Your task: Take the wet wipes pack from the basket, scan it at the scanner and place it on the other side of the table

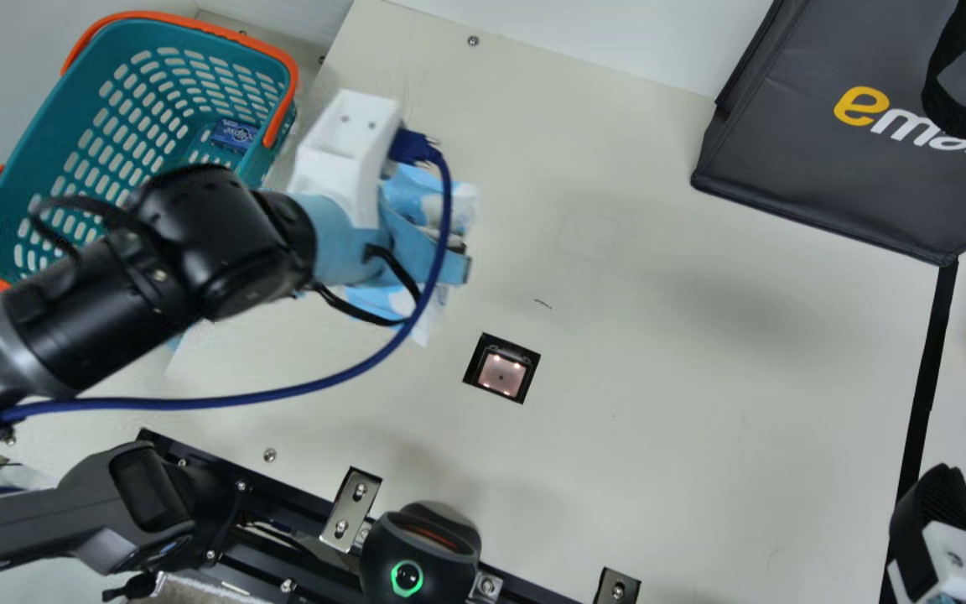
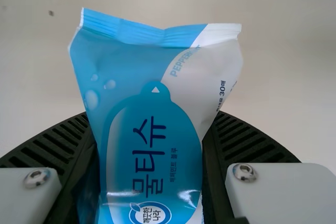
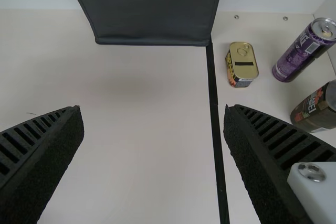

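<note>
And it's the left gripper (image 2: 152,114) with the goods, the soft blue-and-white plastic wet wipes pack (image 2: 142,145) pinched by its sides between two ribbed fingers, long axis running out along them and the front print towards the wrist camera. Here's the line that matters: from that pack, the lit square glass window in a black recess (image 1: 501,369), surely the scanner, lies to the robot's right and nearer its base, a short diagonal carry. The left arm is plainly the closer one, just beside the teal plastic basket with orange handles (image 1: 51,138). The barcode ought to go down to that glass (I can't spot it from here, so a turn of the wrist may be called for). Over on the right, the right gripper (image 3: 154,109) has its fingers spread wide with nothing between them. Underneath, a smooth, flat cream tabletop (image 1: 701,403), the window set into it; the dark grey fabric bag (image 3: 149,11) stands well apart at the far edge. Beyond the long black strip (image 3: 214,103), room must be found beside a squat yellow-topped metal tin (image 3: 242,64), a tall purple can (image 3: 304,51) and a dark brown container (image 3: 317,107).
</note>
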`<action>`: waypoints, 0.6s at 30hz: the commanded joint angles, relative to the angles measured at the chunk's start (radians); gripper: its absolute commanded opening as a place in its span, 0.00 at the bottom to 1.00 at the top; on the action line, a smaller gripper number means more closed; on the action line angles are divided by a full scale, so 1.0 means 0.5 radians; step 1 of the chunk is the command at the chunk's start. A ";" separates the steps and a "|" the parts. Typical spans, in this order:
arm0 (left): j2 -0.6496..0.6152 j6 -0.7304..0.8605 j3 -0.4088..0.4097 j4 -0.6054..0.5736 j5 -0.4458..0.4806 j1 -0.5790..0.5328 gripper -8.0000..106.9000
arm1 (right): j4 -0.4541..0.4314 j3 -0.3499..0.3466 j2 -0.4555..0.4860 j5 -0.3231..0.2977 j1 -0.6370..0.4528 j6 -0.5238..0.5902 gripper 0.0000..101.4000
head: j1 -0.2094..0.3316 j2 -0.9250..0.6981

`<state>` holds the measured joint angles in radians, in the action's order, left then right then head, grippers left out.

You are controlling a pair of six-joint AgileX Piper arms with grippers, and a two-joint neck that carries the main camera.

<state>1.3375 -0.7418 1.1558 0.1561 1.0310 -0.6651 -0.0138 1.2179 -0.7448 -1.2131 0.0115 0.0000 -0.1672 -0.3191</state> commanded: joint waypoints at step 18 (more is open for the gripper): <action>0.395 -0.412 -0.060 -0.060 -0.153 -0.352 0.00 | 0.000 0.000 0.000 0.000 0.000 0.000 0.94 | 0.058 -0.005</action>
<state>1.5257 -0.9463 1.1276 0.1310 0.9628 -0.8402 -0.0138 1.2179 -0.7448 -1.2131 0.0115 0.0000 -0.1672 -0.3191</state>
